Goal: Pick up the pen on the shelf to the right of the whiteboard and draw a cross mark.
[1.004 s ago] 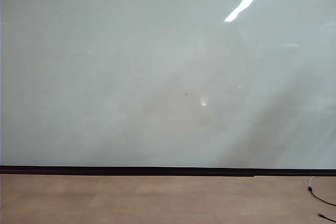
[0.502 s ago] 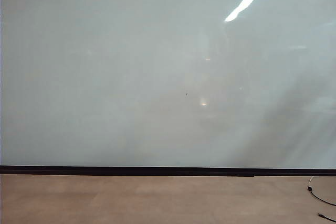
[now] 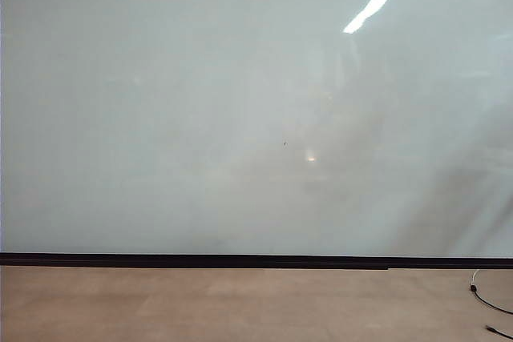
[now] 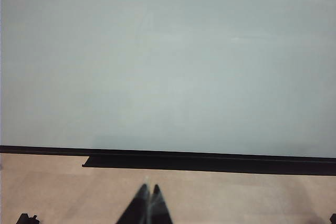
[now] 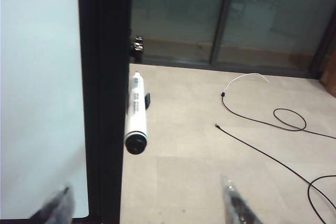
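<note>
Since earlier: faint reflections on my large glossy pale whiteboard [image 3: 200,102] have shifted; my right claw moved sideways and opened wider.
Exterior: tan floor [image 3: 240,306], thin black cable [image 3: 485,298] at right.
Left wrist: my left claw [image 4: 147,190] closed, low before the board.
Right wrist: my right claw [image 5: 147,203] spread wide, empty, near the white-barrelled pen [image 5: 136,116] beside the board's black edge.

Exterior view: frontal on whiteboard [image 3: 200,102], floor below. Left wrist view: same board and floor, also frontal. Right wrist view: close at the board's side frame, looking along it.
</note>
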Motion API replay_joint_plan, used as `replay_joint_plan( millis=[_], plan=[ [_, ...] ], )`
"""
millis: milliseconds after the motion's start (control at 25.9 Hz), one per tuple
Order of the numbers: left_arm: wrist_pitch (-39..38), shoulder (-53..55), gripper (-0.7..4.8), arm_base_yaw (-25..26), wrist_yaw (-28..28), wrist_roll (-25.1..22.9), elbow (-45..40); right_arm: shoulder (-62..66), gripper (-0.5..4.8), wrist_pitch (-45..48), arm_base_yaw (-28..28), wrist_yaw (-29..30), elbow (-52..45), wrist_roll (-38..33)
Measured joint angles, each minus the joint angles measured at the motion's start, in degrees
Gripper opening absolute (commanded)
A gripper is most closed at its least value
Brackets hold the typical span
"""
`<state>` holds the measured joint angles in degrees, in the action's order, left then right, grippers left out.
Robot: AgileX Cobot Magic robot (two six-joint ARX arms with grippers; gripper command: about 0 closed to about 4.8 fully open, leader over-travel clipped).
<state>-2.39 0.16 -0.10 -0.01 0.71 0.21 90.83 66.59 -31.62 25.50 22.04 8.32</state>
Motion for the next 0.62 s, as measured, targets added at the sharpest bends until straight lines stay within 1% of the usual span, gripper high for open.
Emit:
replay_joint_plan(
  millis=[193,309,386,618],
  plan=[
    [0.0,0.0,-0.04,0.0,0.0,0.0,0.0,6.0,3.66,1.3,0.0,3.3,4.0,-0.6],
    [0.0,0.0,-0.04,0.0,0.0,0.0,0.0,11.8,3.65,4.4,0.0,6.2,7.7,-3.0],
    [0.0,0.0,-0.04,0.0,0.0,0.0,0.0,14.6,3.65,6.1,0.3,7.0,9.8,-3.9],
    [0.0,0.0,-0.04,0.0,0.0,0.0,0.0,20.9,3.65,7.7,1.2,10.2,14.7,-7.3]
  ],
)
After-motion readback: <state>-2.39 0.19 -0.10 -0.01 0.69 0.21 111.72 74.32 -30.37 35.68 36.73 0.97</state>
